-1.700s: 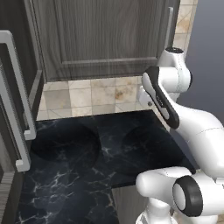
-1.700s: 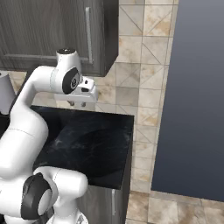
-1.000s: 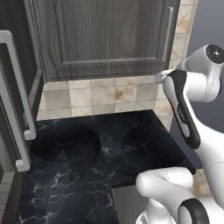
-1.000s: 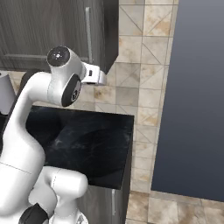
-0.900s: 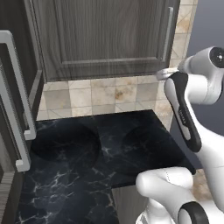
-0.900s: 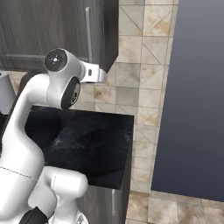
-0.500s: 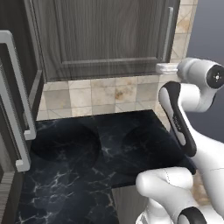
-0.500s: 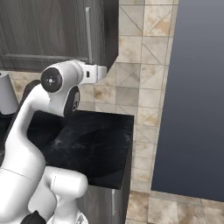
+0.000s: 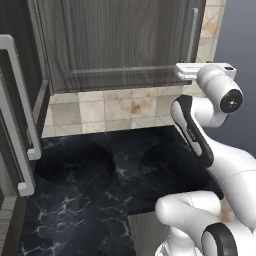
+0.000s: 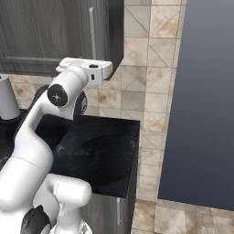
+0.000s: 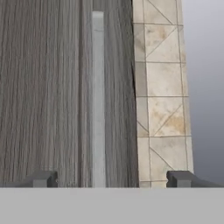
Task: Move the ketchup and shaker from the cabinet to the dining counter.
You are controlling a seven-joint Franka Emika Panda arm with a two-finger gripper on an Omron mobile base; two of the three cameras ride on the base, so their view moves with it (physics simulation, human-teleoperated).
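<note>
The cabinet (image 9: 125, 40) hangs over the counter with its grey wood-grain door shut, so the ketchup and the shaker are hidden. Its slim metal bar handle (image 9: 194, 30) runs down the door's right edge and also shows in the right base view (image 10: 92, 32). My gripper (image 11: 111, 179) is open, level with the door's lower edge and facing it. In the hand view the handle (image 11: 98, 100) stands between my two fingertips (image 11: 41, 178), a short way ahead and untouched. The dining counter is out of view.
A black veined counter top (image 9: 100, 175) lies below the cabinet against a beige tiled wall (image 10: 137, 82). A pale cylinder (image 10: 7, 98) stands at its far left. A tall dark panel (image 10: 201, 100) rises on the right. Another grey unit with bar handles (image 9: 20, 125) stands left.
The arm has lifted and swung the hand up from above the counter to the cabinet door's lower right corner, facing the handle. The jaws stayed open.
</note>
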